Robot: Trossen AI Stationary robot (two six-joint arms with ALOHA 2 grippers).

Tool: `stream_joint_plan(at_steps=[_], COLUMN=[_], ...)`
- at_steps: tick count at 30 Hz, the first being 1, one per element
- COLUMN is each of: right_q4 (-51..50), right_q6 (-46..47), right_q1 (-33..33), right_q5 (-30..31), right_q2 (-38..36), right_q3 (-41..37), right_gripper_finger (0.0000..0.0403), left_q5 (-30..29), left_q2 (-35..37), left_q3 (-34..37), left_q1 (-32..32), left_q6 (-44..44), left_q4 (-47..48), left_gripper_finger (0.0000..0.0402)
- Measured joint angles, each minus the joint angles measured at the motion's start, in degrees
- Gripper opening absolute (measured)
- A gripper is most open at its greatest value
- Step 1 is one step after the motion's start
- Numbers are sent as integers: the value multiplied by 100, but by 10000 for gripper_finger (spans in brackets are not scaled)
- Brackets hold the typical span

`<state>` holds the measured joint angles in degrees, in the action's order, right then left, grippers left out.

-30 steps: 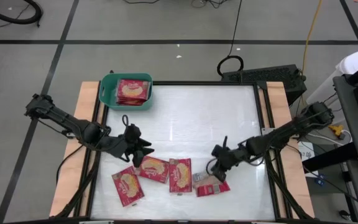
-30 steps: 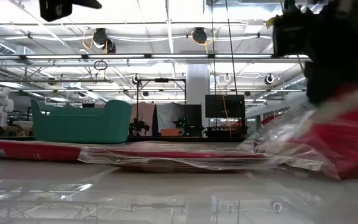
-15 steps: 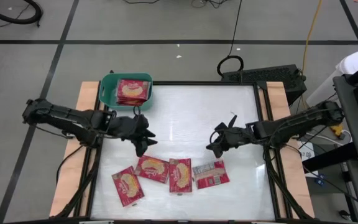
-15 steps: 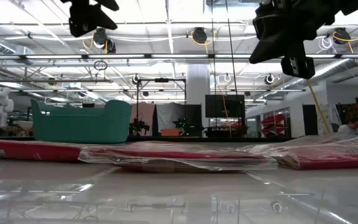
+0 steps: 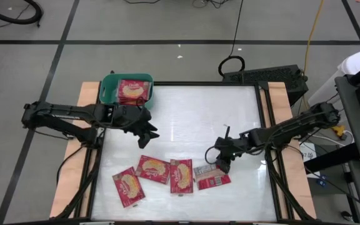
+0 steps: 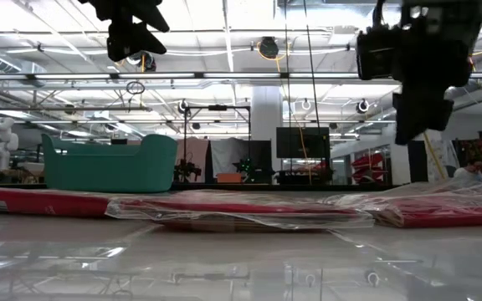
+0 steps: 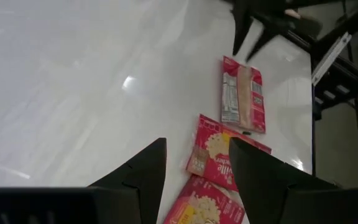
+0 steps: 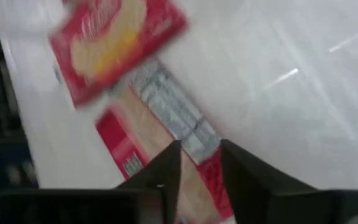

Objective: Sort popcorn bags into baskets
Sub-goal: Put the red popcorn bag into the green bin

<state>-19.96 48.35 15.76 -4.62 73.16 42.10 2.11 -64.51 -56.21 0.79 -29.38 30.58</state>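
Note:
Several red popcorn bags lie flat in a row near the table's near edge: one at the left (image 5: 129, 186), two in the middle (image 5: 154, 169) (image 5: 181, 176), and one at the right showing a grey label panel (image 5: 212, 176). Another bag (image 5: 133, 91) lies inside the teal basket (image 5: 108, 90) at the far left. My left gripper (image 5: 151, 132) hangs open over bare table between the basket and the row. My right gripper (image 5: 221, 165) stands open just above the label bag's far end (image 8: 160, 118); the low view shows it clear of the bag.
Wooden rails (image 5: 74, 150) run along the table's left and right sides. The white middle and far right of the tabletop (image 5: 199, 112) hold nothing. A black box with cables (image 5: 274, 76) sits beyond the far right corner.
My left gripper has swung from above the row of bags toward the far edge and the basket. My right gripper pulled back from the label bag toward the far edge, then came back over it. The bag's raised end has dropped flat on the table.

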Motion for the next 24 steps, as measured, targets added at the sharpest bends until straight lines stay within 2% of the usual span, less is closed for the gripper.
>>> stream_joint_plan(at_steps=[5, 10, 17, 24], right_q4=[217, 275, 1198, 1771], right_q6=[-1534, -2299, -2804, -3021], right_q1=[33, 45, 47, 88], right_q5=[-173, -178, -144, -298], right_q2=[178, 246, 246, 232], right_q3=[-110, -334, -1086, -1557], right_gripper_finger=[181, 207, 200, 152], left_q5=[-31, -56, -450, -941], left_q2=[0, 0, 0, 0], left_q3=[0, 0, 0, 0], left_q1=[-48, 29, 259, 383], left_q6=[-388, -752, -1095, -1269], left_q4=[-135, -181, -180, -226], left_gripper_finger=[177, 177, 177, 177])
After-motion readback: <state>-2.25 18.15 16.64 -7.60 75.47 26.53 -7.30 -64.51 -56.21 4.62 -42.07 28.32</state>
